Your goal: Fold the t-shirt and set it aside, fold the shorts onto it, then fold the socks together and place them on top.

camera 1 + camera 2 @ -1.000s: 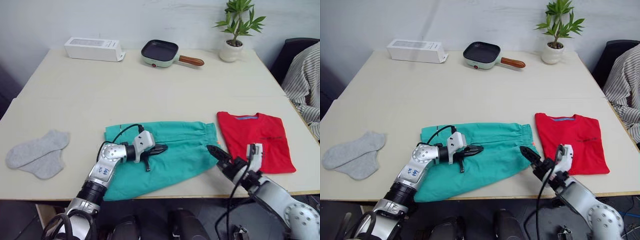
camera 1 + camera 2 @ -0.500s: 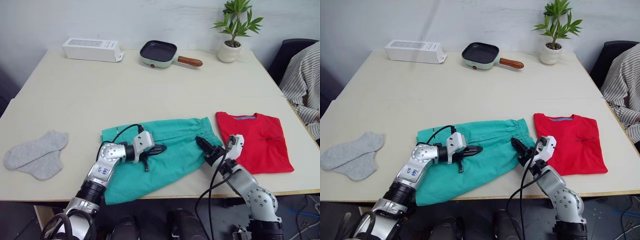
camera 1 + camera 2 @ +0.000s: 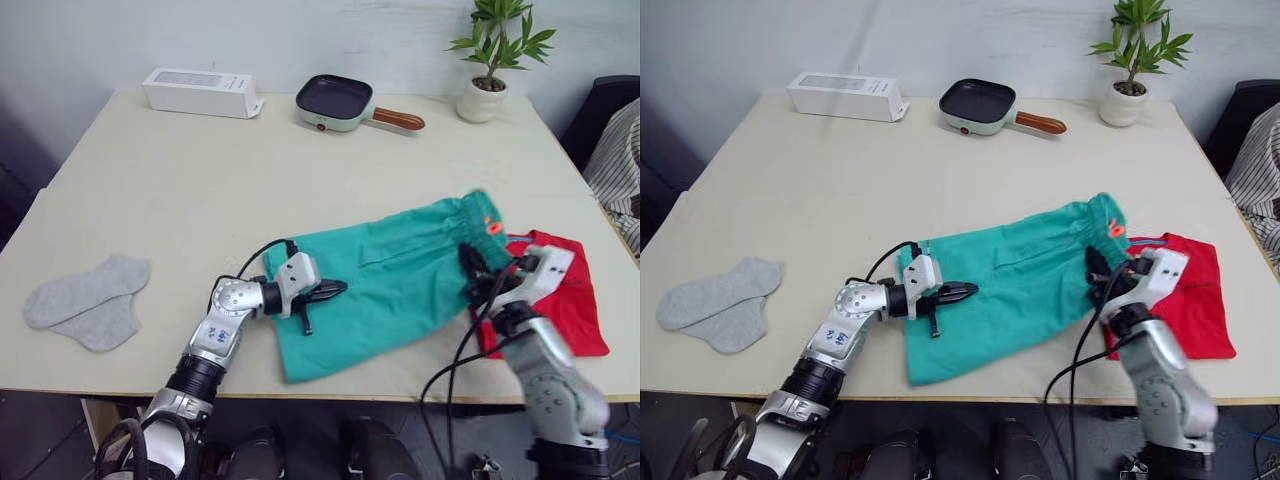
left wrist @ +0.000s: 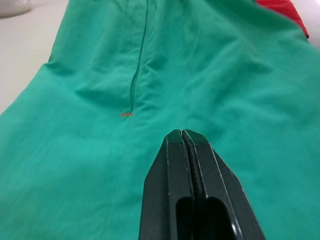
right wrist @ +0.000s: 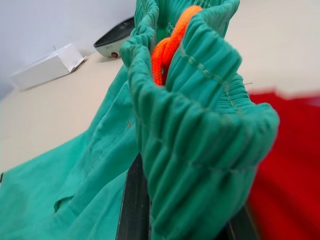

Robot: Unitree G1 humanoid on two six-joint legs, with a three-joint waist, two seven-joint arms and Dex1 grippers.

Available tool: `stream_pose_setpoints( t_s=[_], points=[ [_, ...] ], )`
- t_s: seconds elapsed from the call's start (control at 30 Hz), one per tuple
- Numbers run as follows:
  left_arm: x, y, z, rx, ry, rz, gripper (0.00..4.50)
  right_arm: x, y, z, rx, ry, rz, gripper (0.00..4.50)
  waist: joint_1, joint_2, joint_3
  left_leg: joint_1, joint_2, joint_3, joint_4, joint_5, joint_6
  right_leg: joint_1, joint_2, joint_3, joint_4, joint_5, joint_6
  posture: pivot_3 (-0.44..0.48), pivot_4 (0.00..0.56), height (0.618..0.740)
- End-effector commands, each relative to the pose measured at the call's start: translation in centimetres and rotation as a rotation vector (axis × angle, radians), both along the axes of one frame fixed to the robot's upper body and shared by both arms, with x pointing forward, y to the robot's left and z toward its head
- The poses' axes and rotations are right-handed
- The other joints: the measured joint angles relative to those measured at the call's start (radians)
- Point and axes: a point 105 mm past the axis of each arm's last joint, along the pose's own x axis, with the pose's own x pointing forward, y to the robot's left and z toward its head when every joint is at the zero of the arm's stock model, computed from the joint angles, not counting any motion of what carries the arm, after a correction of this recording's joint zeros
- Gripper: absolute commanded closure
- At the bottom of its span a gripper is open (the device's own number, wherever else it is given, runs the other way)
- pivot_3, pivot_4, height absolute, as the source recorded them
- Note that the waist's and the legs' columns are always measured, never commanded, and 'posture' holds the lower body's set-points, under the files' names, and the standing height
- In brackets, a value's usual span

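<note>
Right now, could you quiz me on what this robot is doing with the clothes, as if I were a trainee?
1. True or false: the right gripper grips the gathered waistband of the shorts.
2. Which garment lies partly under the shorts?
A. the socks
B. the t-shirt
C. neither
3. Fill in: the left gripper is ____ and rests on the shorts.

Key:
1. True; the waistband is bunched between its fingers in the right wrist view.
2. B
3. shut
</note>
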Motion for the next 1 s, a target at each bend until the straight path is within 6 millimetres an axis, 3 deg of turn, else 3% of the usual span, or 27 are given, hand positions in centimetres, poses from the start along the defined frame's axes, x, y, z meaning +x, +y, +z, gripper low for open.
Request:
stream_pose_setpoints(
  t_s=[0.03,0.13,0.27,0.4,0.57,0.67,0.8,0.9,1.0],
  points=[
    [0.4,-0.7,0.7,0.001,-0.041,0.008,4.50,-0.6,3.3,3.2,-0.157,-0.096,0.091,4.46,-0.005,0.001,0.000,0.000,0.001,0.000,0.000,0.000,-0.001,0.000,0.001,0.000,0.000,0.000,0.000,0.000,0.150,0.740],
    [1.1,0.3,1.0,-0.006,-0.032,0.079,4.50,-1.3,9.0,3.7,-0.313,-0.120,0.258,4.46,-0.022,0.002,0.001,0.001,0.002,0.000,0.000,0.001,-0.003,-0.001,0.003,0.002,0.002,0.000,0.000,0.000,0.150,0.740],
    [0.9,2.1,1.3,-0.008,-0.020,0.143,4.50,-1.8,13.7,1.7,-0.349,-0.067,0.372,4.46,-0.025,0.001,0.002,0.001,0.003,-0.001,-0.001,0.004,-0.008,-0.001,0.005,0.002,0.002,0.000,-0.001,0.000,0.150,0.740],
    [-0.3,4.2,1.5,0.014,-0.013,0.165,4.50,-2.3,16.6,-0.3,-0.343,-0.005,0.462,4.46,-0.024,0.000,0.002,0.000,0.003,0.000,-0.001,0.005,-0.010,-0.002,0.004,0.003,0.002,-0.001,-0.001,0.000,0.150,0.740],
    [-1.7,6.6,2.2,0.037,0.004,0.173,4.50,-2.5,17.1,-2.4,-0.384,0.076,0.553,4.46,-0.021,-0.001,0.002,0.000,0.002,0.001,0.000,0.003,-0.009,-0.001,0.002,0.001,0.001,-0.001,-0.001,0.000,0.150,0.740],
    [-2.6,8.1,2.5,0.044,0.033,0.165,4.50,-3.2,17.4,-2.9,-0.349,0.118,0.645,3.79,-0.023,-0.001,0.002,0.000,0.001,0.001,-0.001,0.003,-0.007,-0.001,0.000,0.001,0.001,-0.001,-0.001,0.000,0.150,0.740],
    [-2.8,10.8,3.0,0.047,0.064,0.226,4.50,-4.7,18.0,-2.0,-0.332,0.104,0.860,2.38,-0.026,-0.001,0.002,0.001,0.002,0.000,-0.001,0.000,-0.002,-0.001,0.000,0.000,0.002,-0.001,-0.002,0.000,0.150,0.740],
    [-3.4,12.4,3.9,-0.012,0.113,0.249,4.50,-6.4,17.3,-1.1,-0.333,0.096,1.068,1.35,-0.025,-0.001,0.002,0.000,0.002,0.000,-0.001,-0.001,-0.001,-0.001,0.000,-0.001,0.002,-0.001,-0.002,0.000,0.150,0.740],
    [-4.7,13.6,4.5,-0.012,0.163,0.211,4.50,-8.3,15.0,0.8,-0.298,0.066,1.267,0.30,-0.022,-0.002,0.003,0.000,0.002,0.000,-0.001,-0.003,0.000,-0.001,-0.001,-0.002,0.000,-0.002,-0.002,0.000,0.150,0.740]
  ],
)
